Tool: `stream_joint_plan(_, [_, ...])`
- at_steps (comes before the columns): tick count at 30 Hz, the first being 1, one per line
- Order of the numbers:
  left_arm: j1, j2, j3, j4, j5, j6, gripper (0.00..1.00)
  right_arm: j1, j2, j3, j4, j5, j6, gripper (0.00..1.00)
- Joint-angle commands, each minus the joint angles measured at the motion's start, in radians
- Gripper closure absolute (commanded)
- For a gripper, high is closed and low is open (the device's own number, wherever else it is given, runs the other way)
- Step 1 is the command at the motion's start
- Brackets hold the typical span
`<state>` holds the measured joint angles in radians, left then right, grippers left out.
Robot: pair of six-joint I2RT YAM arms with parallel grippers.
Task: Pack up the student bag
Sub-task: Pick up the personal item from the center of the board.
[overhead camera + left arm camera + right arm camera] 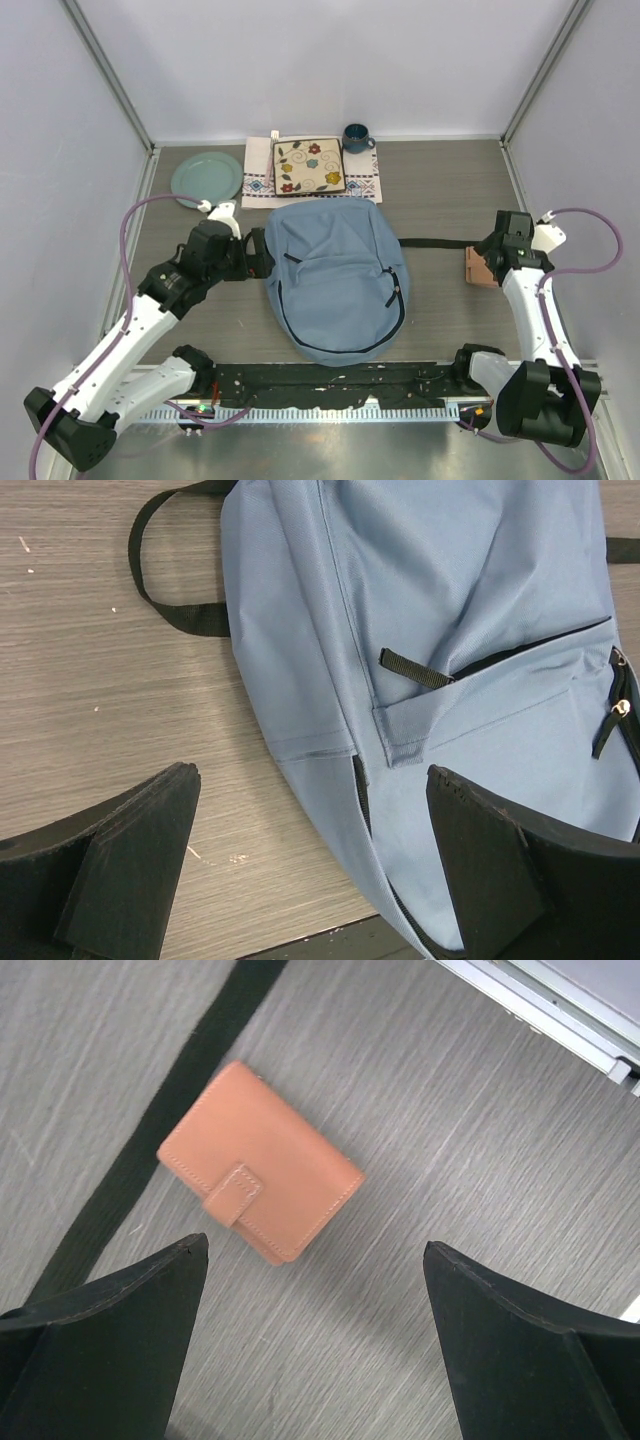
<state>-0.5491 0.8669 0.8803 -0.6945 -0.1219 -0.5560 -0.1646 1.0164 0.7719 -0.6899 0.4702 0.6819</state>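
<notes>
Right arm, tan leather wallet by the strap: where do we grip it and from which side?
Come straight down: the wallet lies flat on the table. Pinch across its two long edges, the narrower span. The black strap borders one short edge, so fingers there would likely snag it. The open right gripper probably needs a wrist turn to align.
</notes>
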Motion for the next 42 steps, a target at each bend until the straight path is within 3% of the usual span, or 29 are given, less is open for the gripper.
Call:
stream_joint_plan(1, [0.005,-0.029,-0.007,0.009,0.028,0.033,0.01,-0.065,0.024,-0.026,0.044,-0.050,-0.033,0.06])
stream_joint_plan(10, [0.006,0.010,-0.050,0.069,0.119,-0.018,0.00,-0.116,0.079,-0.134,0.144,-0.068,-0.022,0.06])
stream_joint_plan(16, [0.006,0.014,-0.070,0.105,0.162,-0.050,0.00,-0.116,0.243,-0.122,0.225,-0.149,-0.068,0.05])
stream_joint_plan(20, [0.006,0.006,-0.083,0.115,0.157,-0.064,0.00,-0.116,0.292,-0.135,0.269,-0.238,-0.082,0.05])
stream_joint_plan(27, [0.006,0.004,-0.093,0.119,0.159,-0.081,0.00,-0.113,0.171,-0.232,0.322,-0.531,-0.076,0.06])
stream_joint_plan(34, [0.006,0.009,-0.090,0.124,0.157,-0.085,0.00,-0.113,-0.027,-0.154,0.182,-0.368,-0.085,0.05])
stream_joint_plan(42, [0.006,-0.006,-0.041,0.061,0.134,-0.091,0.00,-0.121,0.050,-0.114,0.203,-0.173,-0.033,0.02])
